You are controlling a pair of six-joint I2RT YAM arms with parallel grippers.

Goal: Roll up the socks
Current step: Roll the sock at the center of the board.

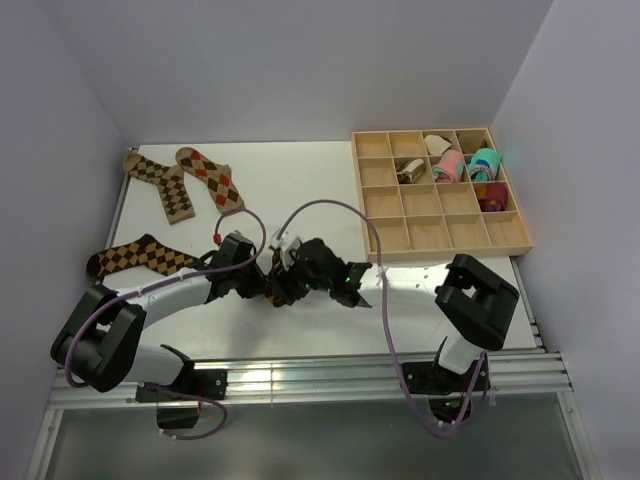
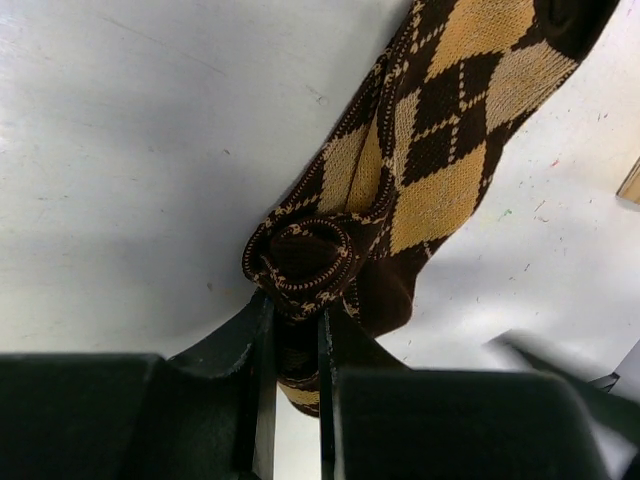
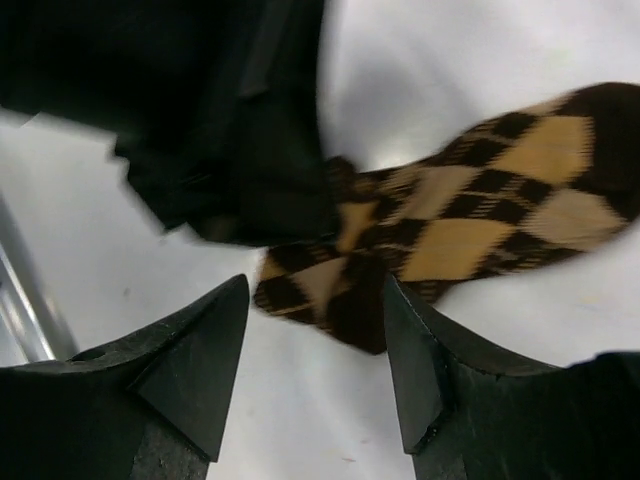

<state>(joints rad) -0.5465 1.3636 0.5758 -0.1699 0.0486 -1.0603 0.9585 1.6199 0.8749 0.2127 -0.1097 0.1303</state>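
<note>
On the table (image 1: 300, 180), socks (image 1: 210, 177) lie left of the tray (image 1: 428, 234).

Held sock (image 2: 440, 150): dark brown, gold-tan argyle diamonds, dotted stitch lines.
Flat sock (image 1: 140, 258): same brown-tan argyle.
Back-left sock (image 1: 160, 183): tan, brown diamonds.
Neighbour sock (image 1: 208, 177): tan, brown and red-orange diamonds.
Counter (image 1: 300, 180): white.
Tray (image 1: 440, 235): pale wood.
Left pincer (image 2: 295, 330), right pincer (image 3: 315, 300): black.

Table (image 1: 290, 190): white, matte, lightly scuffed. Walls (image 1: 300, 60): plain pale grey, enclosing three sides. Aluminium rails (image 1: 320, 378): along near edge. Lighting: even, soft.
</note>
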